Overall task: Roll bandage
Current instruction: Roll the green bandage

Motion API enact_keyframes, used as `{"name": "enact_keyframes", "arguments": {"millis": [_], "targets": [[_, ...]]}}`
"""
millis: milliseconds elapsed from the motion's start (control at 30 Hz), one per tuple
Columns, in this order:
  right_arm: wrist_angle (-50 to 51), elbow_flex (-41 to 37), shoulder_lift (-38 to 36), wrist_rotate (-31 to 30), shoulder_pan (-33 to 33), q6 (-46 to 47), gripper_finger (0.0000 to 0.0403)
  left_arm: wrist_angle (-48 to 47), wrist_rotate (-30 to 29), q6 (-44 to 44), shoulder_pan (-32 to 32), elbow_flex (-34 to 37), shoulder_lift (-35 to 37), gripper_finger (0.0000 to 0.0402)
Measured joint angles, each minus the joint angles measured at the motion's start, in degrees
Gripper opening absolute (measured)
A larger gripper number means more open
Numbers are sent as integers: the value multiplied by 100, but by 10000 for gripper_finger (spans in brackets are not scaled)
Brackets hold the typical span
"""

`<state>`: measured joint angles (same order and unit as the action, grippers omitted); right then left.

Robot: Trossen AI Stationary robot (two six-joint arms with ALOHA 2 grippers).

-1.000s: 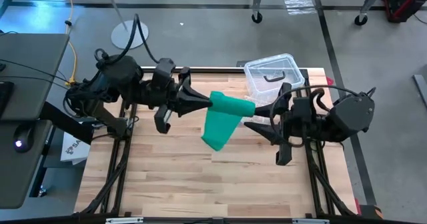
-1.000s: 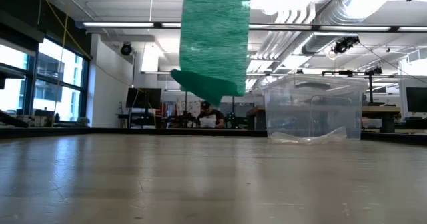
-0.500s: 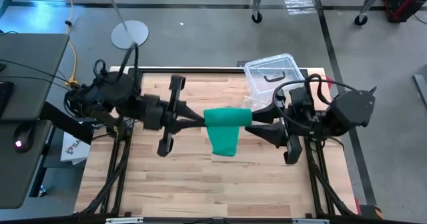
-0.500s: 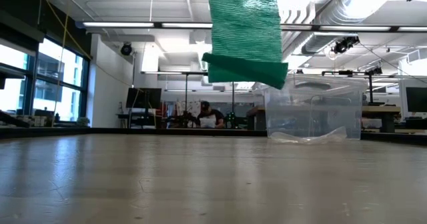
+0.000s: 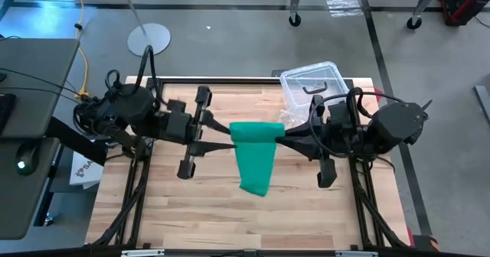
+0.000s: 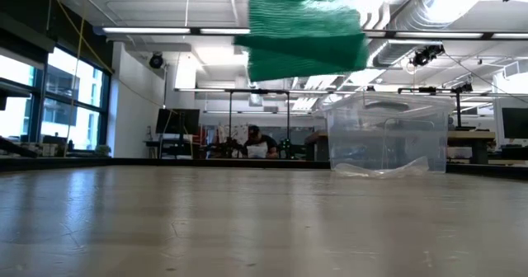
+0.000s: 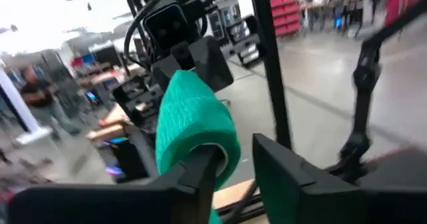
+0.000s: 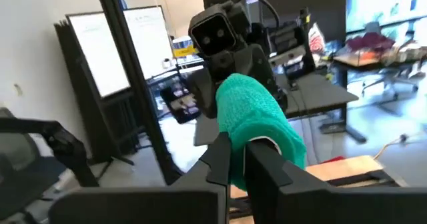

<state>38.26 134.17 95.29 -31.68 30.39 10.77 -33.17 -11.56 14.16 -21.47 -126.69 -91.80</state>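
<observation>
Nearest the front edge, the wooden table (image 5: 230, 211) lies bare, and above its middle hangs the bandage (image 5: 256, 156), a green strip draped over a partly wound roll held in the air between the two arms, its loose tail dropping toward the table without reaching it. The left gripper (image 5: 228, 144) meets the roll's left end; in the left wrist view its fingers (image 7: 200, 174) stand parted, one tucked inside the rolled end and the other clear of the fabric. The right gripper (image 5: 280, 139) meets the opposite end, its fingers (image 8: 257, 164) pinched together on the bandage. Farther back, by the table's far right corner, stands a clear plastic box (image 5: 314, 85) with a black handle. Beyond it, in the low view, a person (image 6: 257, 143) shows in the room
</observation>
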Motion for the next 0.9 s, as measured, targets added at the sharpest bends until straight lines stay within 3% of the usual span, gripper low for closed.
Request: {"name": "enact_keyframes", "arguments": {"millis": [167, 300, 733, 900], "targets": [[-1, 0, 7, -83, 2, -462, 7, 91, 277, -1211, 201, 0, 35, 146], [-14, 4, 41, -82, -2, -693, 10, 414, 394, -2144, 319, 0, 14, 158], [277, 4, 186, -260, 151, -2419, 6, 207, 991, -5154, 921, -8, -11, 124], [583, 0, 197, -289, 201, -3115, 6, 83, 1472, -5557, 1081, -9, -55, 115]]}}
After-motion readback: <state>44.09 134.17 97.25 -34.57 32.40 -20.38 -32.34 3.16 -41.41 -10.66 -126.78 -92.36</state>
